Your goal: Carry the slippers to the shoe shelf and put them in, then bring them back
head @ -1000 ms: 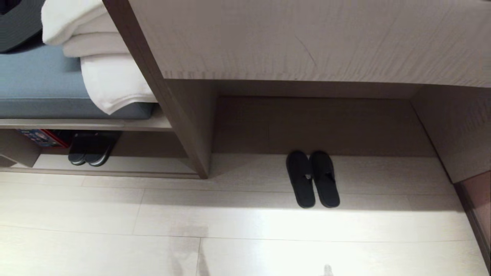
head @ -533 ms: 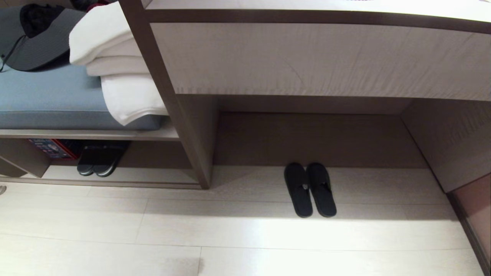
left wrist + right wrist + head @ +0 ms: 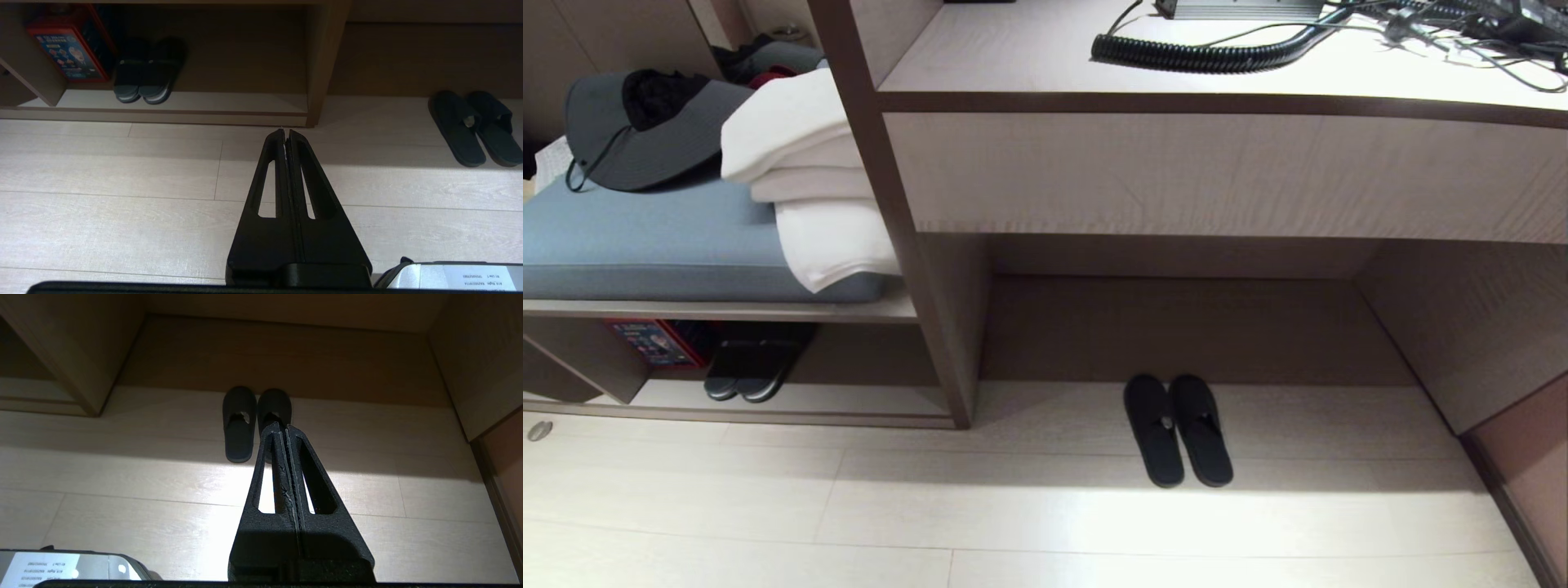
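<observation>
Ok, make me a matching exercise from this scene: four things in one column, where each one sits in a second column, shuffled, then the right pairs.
Things:
1. slippers
2. dark closed-toe pair
3. folded white towels
4. coiled black cord

Places:
A. on the blue cushion
B. on the floor under the desk
C. on the desk top
D. inside the shoe shelf

Pairs: 1-B, 2-D, 3-A, 4-C

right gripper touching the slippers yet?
Apart. In the head view the slippers lie alone on the floor with no arm near them. In the right wrist view the right gripper only overlaps them in line of sight, shut and empty.
</observation>
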You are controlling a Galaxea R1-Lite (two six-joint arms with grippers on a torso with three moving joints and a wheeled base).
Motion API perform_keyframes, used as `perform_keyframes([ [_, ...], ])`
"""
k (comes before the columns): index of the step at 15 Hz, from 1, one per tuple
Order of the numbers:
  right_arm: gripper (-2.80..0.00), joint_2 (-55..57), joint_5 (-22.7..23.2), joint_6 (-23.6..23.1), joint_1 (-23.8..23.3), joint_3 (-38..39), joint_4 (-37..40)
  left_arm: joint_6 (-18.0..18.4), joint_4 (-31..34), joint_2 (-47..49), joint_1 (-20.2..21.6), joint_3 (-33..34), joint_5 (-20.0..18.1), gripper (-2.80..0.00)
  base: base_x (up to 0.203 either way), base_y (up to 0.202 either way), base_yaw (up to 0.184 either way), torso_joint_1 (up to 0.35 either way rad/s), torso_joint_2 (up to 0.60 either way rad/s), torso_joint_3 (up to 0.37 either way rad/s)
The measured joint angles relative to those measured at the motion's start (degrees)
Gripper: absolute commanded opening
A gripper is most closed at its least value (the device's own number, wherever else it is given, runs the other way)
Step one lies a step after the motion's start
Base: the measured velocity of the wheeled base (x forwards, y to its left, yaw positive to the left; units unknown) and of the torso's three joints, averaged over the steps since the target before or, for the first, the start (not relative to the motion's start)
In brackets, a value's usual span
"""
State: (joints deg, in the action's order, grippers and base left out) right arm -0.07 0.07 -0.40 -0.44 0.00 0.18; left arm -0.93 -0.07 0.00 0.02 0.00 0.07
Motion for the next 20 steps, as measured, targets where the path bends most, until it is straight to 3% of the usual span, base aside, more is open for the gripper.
perform_keyframes([
  [20,-2.8,0.0,0.0,-0.01,0.0,0.0,-0.02,0.07,0.02,0.0,-0.02,0.0,0.0,-2.8,0.0,0.0,0.0,0.002,0.0,0.202],
])
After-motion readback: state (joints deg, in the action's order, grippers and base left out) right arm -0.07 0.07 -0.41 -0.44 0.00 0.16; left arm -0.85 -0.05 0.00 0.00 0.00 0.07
